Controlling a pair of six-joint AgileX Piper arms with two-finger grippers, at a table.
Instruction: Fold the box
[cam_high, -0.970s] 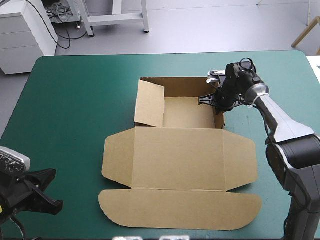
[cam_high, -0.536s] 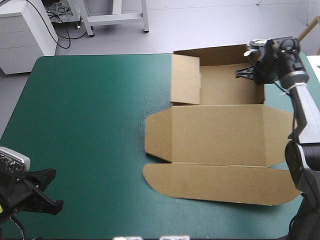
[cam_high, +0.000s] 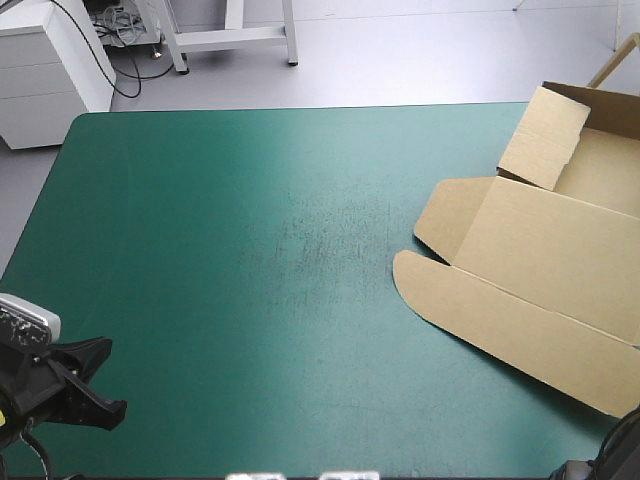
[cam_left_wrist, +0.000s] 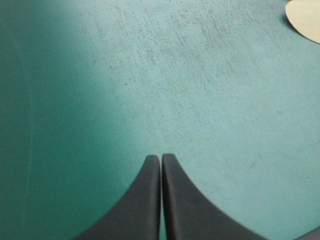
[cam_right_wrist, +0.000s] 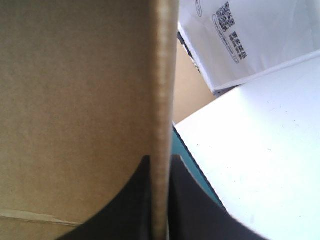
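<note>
Box (cam_high: 545, 250) wall sits pinched in right gripper (cam_right_wrist: 161, 160), tray seemingly open; left gripper (cam_left_wrist: 161, 156) clenched.

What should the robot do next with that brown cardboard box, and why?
Probably let go of the brown cardboard box at the right side of the teal-green table cover: it has just been moved there from the middle, and the right arm's black fingers are shut on one raised wall.
</note>
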